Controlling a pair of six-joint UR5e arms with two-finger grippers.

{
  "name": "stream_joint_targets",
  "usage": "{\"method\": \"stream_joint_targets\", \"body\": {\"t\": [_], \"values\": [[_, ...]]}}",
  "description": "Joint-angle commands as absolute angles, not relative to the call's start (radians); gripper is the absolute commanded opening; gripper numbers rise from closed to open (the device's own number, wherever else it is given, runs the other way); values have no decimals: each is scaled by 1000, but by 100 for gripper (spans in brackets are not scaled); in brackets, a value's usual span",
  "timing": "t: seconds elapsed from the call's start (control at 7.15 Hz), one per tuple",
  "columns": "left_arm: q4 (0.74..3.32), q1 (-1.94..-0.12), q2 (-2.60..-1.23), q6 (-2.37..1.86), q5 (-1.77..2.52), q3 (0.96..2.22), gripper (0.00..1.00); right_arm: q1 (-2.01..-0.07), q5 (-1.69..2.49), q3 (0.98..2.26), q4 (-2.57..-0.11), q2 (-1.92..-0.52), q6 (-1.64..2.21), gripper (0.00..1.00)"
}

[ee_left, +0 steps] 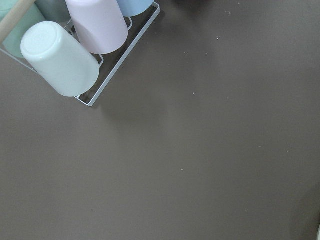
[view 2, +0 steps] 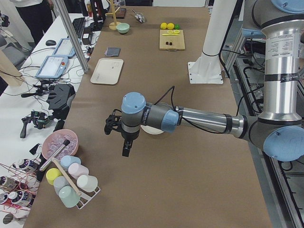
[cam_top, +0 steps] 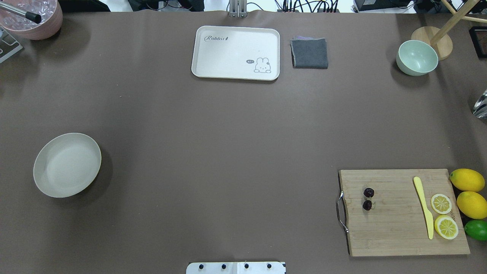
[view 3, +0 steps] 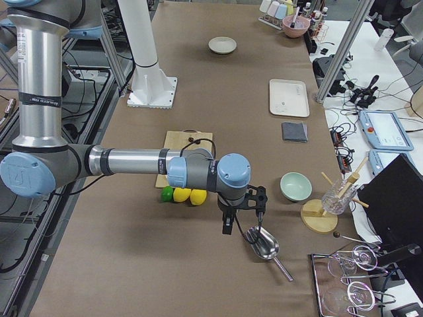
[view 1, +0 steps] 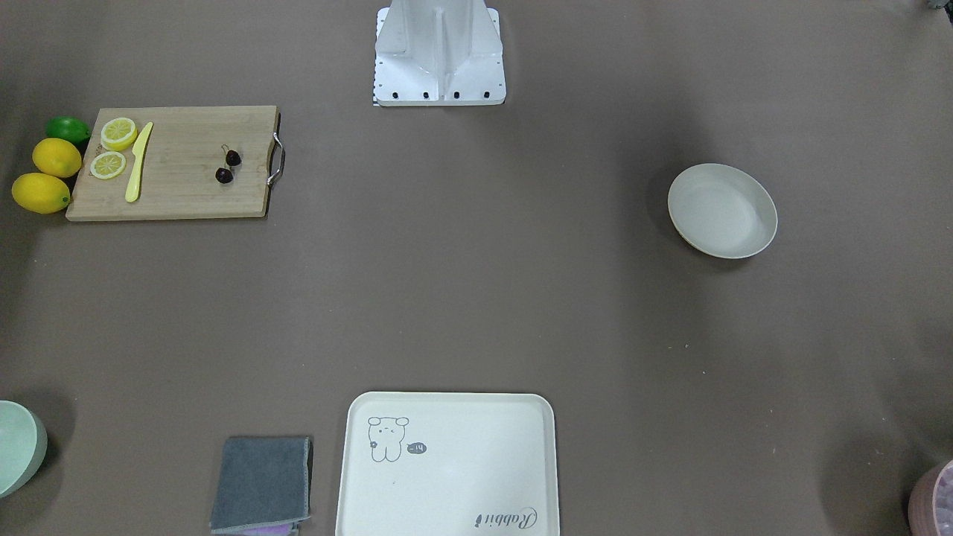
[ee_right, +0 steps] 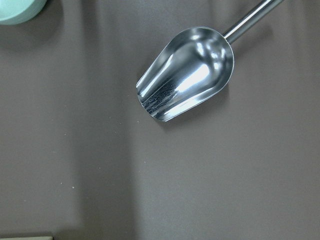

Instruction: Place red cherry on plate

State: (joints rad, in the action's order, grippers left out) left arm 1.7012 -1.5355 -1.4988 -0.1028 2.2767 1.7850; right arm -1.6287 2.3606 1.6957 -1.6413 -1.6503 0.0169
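Table scene, pre-pickup: the red cherry, a pair of tiny dark maroon fruits joined by thin stems, lies on a rectangular bamboo cutting board w/ a metal handle on the robot's right side, close to the handle end. The round, shallow cream-white plate sits bare on the brown table cover on the robot's left, well apart from the board. Also on the board: a pale yellow plastic knife and two lemon slices. Just off the board's far edge sit two whole yellow lemons and a green lime. Across the table are a cream rectangular tray w/ a rabbit drawing, a folded grey cloth beside it and a mint-green bowl. Neither arm appears in the overhead or front views. The left gripper hangs above the table at the robot's left end, near a wire rack of pastel cups and a pink bowl. The right gripper hangs at the opposite end, over a shiny steel scoop lying on the cover. Both show in side views only, so jaw opening can't be told for either, though both are empty; the wrist cams show no fingers.
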Motion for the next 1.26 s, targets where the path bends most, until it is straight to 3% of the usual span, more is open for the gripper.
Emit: {"method": "stream_joint_targets", "body": {"t": [0.0,1.12], "values": [[1703,-1536,-1496,-103,2278,1783,98,-1629,2364,1695,-1641,-1644,18,100],[1715,-1531,-1497,-110,2289,1816,98,-1629,2364,1700,-1641,-1637,18,100]]}}
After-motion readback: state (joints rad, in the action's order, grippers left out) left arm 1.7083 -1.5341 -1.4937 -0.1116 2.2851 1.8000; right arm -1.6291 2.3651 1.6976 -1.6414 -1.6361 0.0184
